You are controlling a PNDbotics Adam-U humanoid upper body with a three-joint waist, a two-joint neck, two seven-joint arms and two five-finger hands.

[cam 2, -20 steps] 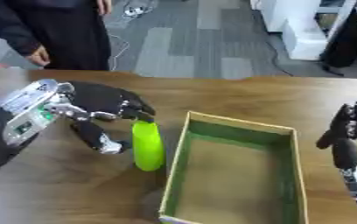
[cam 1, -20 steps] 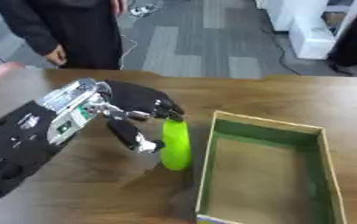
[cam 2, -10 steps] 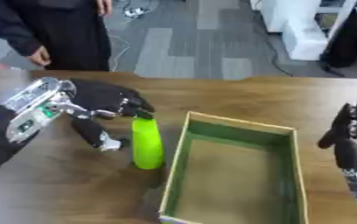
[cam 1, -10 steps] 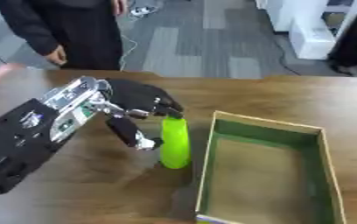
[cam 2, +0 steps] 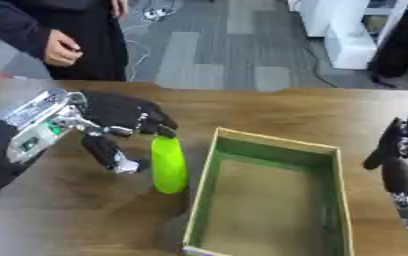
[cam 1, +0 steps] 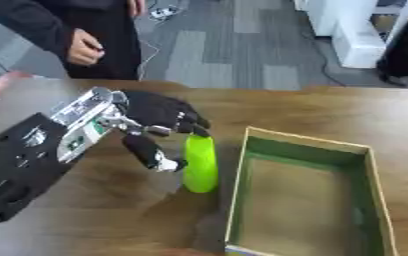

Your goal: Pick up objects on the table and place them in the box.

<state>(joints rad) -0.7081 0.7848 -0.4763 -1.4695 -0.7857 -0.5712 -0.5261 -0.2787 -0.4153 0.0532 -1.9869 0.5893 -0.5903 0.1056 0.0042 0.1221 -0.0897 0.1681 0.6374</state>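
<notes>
A bright green elongated object (cam 1: 200,164) stands nearly upright just left of the box (cam 1: 238,186), its lower end on the table. My left hand (cam 1: 155,116) is open at it, with fingers curled over its top end and the thumb (cam 1: 151,154) against its left side. The box is an open cardboard tray with a green lining, and I see nothing inside it. At the right edge of the right eye view my right hand (cam 2: 398,152) hangs nearly closed, apart from the box and holding nothing.
The brown wooden table (cam 1: 330,115) runs under everything. A person in dark clothes stands at the far left edge, one hand (cam 1: 82,47) hanging above the table's back edge. White furniture (cam 1: 356,35) stands on the floor beyond.
Hardly anything differs. My left hand stays open at the green object beside the box's left wall, and the right hand has stayed in place.
</notes>
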